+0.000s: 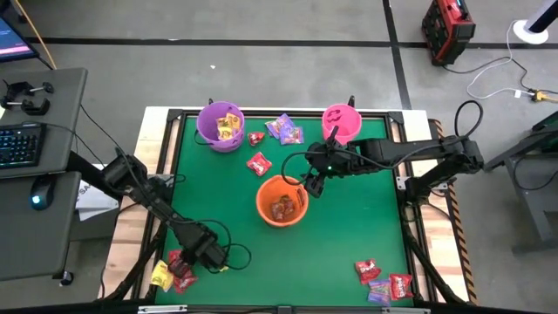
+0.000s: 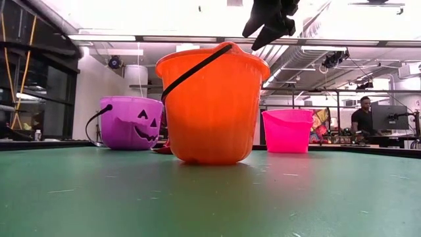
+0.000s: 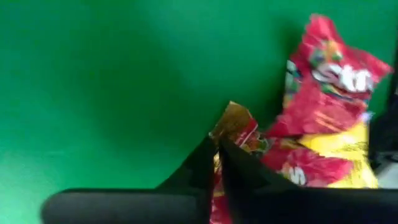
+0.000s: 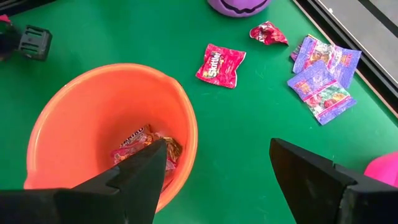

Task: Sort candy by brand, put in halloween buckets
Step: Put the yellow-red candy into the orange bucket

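Observation:
My left gripper (image 1: pixel 212 255) is at the table's near left, shut on a gold-brown and red candy packet (image 3: pixel 234 123) at the edge of a small pile of red and yellow packets (image 1: pixel 174 272). My right gripper (image 4: pixel 217 163) hangs open over the right rim of the orange bucket (image 1: pixel 281 201), holding nothing. Some packets lie on that bucket's floor (image 4: pixel 144 144). The purple bucket (image 1: pixel 220 126) and the pink bucket (image 1: pixel 340 122) stand upright at the far edge. A few loose packets (image 1: pixel 259 163) lie flat on the green mat between them. My left gripper pinches the gold-brown and red packet between its two fingertips (image 3: pixel 202 163). The packet's crinkled end (image 3: pixel 231 118) sticks out just past the tips. The fingers come slanting down from above. I cannot tell whether the packet is clear of the mat.
Purple and red packets (image 1: pixel 285 129) lie by the far edge, and another small pile (image 1: pixel 384 281) lies at the near right corner. The mat between the orange bucket and the near left pile is bare green. A black frame (image 1: pixel 261 113) runs round the table's edge.

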### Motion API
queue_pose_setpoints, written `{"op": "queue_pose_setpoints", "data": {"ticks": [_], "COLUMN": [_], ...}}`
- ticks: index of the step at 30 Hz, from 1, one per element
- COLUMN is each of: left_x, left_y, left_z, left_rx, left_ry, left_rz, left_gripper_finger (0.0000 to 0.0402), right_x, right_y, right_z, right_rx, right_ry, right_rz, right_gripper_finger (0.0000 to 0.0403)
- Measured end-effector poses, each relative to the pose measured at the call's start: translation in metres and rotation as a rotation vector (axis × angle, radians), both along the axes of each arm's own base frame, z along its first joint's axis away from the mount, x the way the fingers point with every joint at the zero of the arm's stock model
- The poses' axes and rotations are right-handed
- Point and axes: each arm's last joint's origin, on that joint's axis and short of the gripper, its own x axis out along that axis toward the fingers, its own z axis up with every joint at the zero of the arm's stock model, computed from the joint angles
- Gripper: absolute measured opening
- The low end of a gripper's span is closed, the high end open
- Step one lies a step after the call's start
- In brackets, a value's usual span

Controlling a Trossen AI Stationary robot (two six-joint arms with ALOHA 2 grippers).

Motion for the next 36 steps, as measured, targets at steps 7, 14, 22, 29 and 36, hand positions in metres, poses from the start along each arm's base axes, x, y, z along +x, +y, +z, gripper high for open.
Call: {"op": "queue_pose_setpoints", "data": {"ticks": [7, 14, 22, 29, 36], "left_x": [0.004, 0.015, 0.023, 0.034, 0.021], "left_y": [0.005, 0.031, 0.072, 0.088, 0.072], "left_z": [0.018, 0.063, 0.103, 0.129, 0.093], "left_rx": [-0.007, 0.001, 0.013, 0.002, 0.054], "left_ry": [-0.011, -0.245, -0.449, -0.564, -0.439], "left_rz": [0.014, 0.124, 0.279, 0.331, 0.255], "left_gripper_finger": [0.0001, 0.0, 0.0, 0.0001, 0.0051], "right_x": [0.0, 0.0, 0.0, 0.0, 0.0], "right_y": [0.0, 0.0, 0.0, 0.0, 0.0], "right_z": [0.0, 0.0, 0.0, 0.0, 0.0], "right_rx": [-0.005, -0.004, 0.007, 0.021, 0.023], "right_ry": [0.002, 0.002, -0.002, -0.008, -0.008], "right_rz": [0.007, 0.005, -0.009, -0.026, -0.028], "right_gripper_finger": [0.0279, 0.0279, 0.0279, 0.0279, 0.0279]}}
